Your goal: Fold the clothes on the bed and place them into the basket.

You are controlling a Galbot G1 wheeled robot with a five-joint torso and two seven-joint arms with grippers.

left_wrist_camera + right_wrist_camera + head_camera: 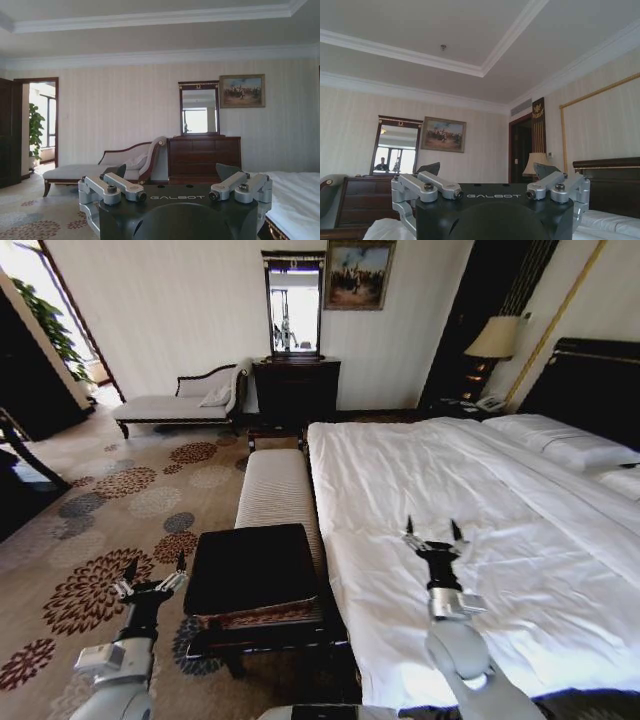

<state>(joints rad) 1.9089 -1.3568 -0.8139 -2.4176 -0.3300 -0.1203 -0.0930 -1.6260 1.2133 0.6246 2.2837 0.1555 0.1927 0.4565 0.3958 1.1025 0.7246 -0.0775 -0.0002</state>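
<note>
The basket, dark woven wicker, sits on the near end of the striped surface that runs along the edge of the bed. A flat layer of black cloth covers its top. I cannot tell whether that is the shirt already folded or just the lining, and no lettering can be read on it. The bed's sheet is plain white with soft creases.

A T-shirt should be light, limp and easy to drag. It will probably sag and lose its fold if lifted by one point, so two pinches well apart, at the shoulders or along a folded edge, would suit it best. It is not fragile, but thin cloth on a smooth sheet may slide or bunch.

The left gripper hangs over the carpet just beside the basket, fingers apart and holding nothing. The right gripper is above the near part of the bed, fingers also apart and empty.

The only readable writing is "GALBOT", printed on each gripper's black body in the wrist views.
</note>
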